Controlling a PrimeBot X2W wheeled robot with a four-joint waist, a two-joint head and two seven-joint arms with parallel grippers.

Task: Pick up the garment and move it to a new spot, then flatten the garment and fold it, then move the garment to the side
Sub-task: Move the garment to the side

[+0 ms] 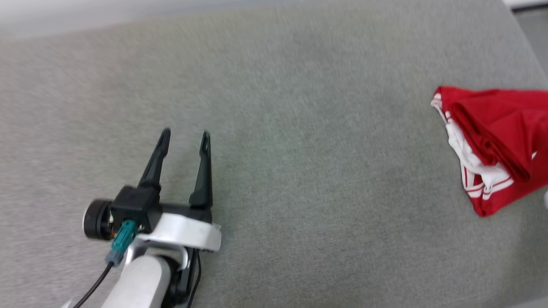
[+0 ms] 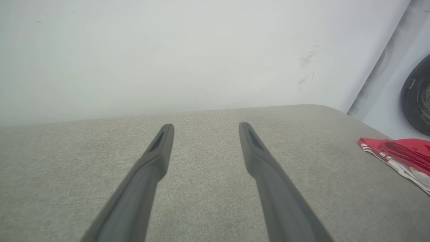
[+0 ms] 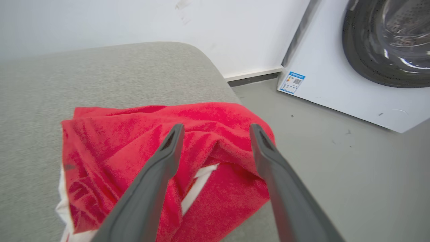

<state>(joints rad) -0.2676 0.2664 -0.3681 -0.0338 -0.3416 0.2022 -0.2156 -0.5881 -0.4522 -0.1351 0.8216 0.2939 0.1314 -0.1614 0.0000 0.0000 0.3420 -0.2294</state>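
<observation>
The garment lies bunched at the right edge of the bench, under the right claw, which is spread and holds nothing. The left claw gapes too, empty. The fabric looks soft, light and floppy (it will likely sag), so pinch a thick red fold.

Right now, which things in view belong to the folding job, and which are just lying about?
Job: garment, bunched at the right edge of the grey surface; left hand, open; right hand, open over the garment.
Lying about: washing machine; white wall.
</observation>
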